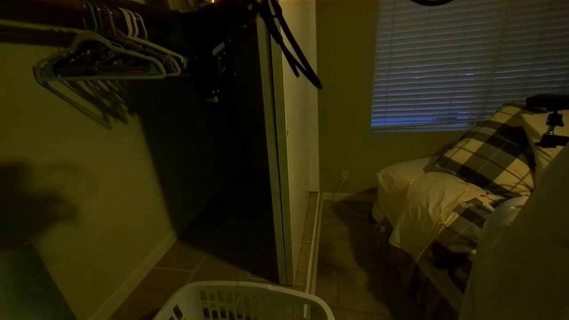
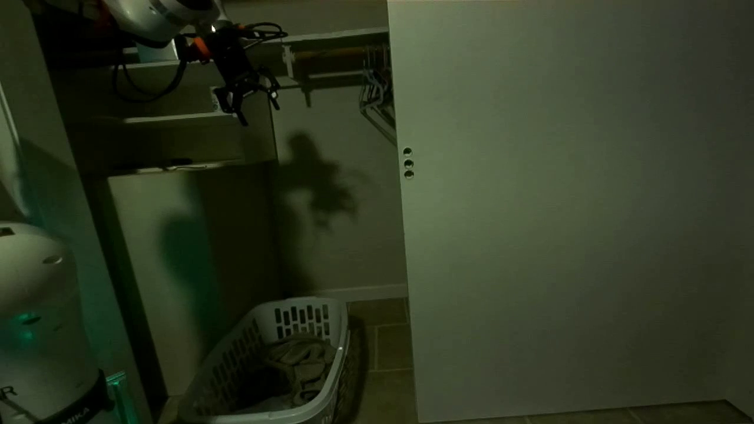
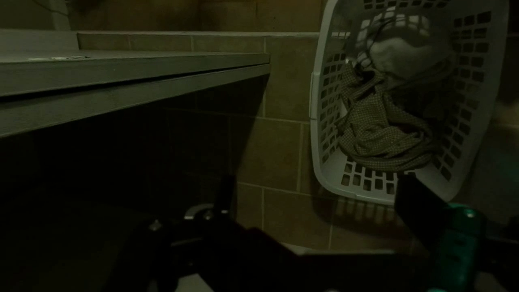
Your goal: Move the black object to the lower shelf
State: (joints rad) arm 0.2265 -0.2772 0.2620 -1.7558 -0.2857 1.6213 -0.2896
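1. Basket (image 3: 332, 178) of hard white plastic has rows of small holes in its sides. Inside it lie a crumpled checked cloth (image 3: 381, 138) and a soft, pale cloth (image 3: 397, 56). A dark part (image 3: 425, 97) beside them is too dim to make out.
2. The gripper (image 2: 260, 113) hangs much higher than the basket. Its two fingers (image 3: 419, 211) are spread wide, and in the wrist view floor and the basket's edge show in the gap.
3. A small black thing (image 2: 181, 161) lies flat on the lower shelf (image 2: 221, 165), higher up than the basket and apart from the fingers. It is too dim to tell what it is.
4. A flat, smooth door (image 2: 565, 212) with three round holes (image 2: 409, 164) stands beside the basket.
5. Square brown tiles (image 3: 275, 150) cover the floor around the basket.
6. Thin hangers (image 1: 109, 78) hang close together, far higher than the basket.
7. Well apart from the basket, in an exterior view, a puffy checked pillow (image 1: 493, 151) leans on a bed (image 1: 435, 186).
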